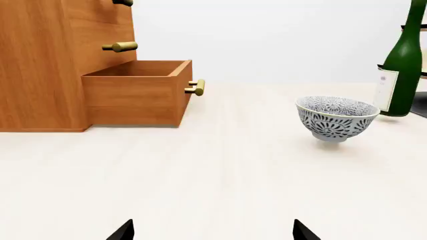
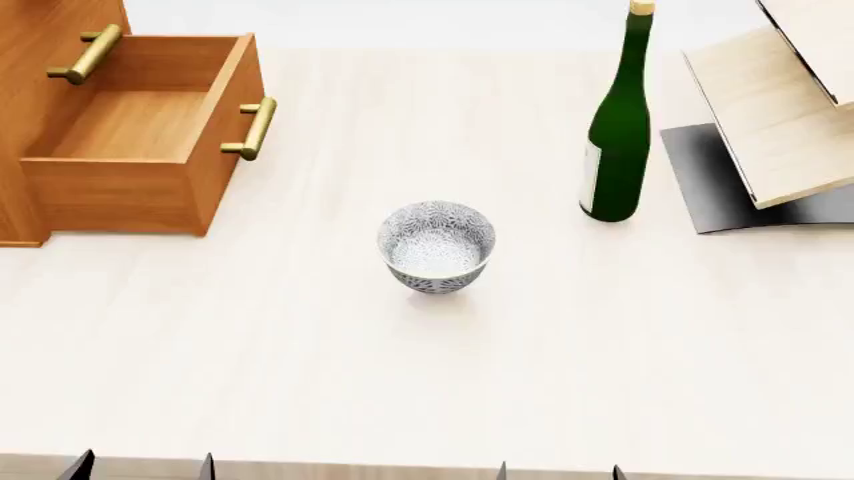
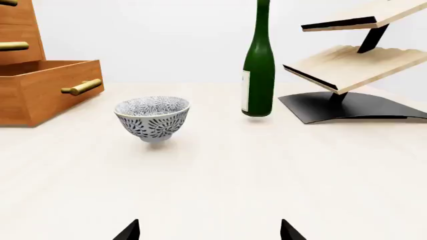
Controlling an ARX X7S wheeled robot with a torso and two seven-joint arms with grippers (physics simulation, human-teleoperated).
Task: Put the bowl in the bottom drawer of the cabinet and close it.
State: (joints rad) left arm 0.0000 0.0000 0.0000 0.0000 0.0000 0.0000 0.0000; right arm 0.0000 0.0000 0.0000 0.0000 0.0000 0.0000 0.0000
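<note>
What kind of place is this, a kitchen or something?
Probably not a real room: it looks like a simulated tabletop, bare and pale, with blank white behind. On it stand an orange-brown wooden cabinet, a patterned white-grey bowl, a dark green glass bottle and a pale wooden slanted rack.

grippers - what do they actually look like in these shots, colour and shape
Very little shows. Each of the left gripper and right gripper appears only as two plain black, pointed, wedge-shaped fingertips at the image edge. No cables, markings or arm links are visible. The head view shows the same dark tips along its lower edge.
</note>
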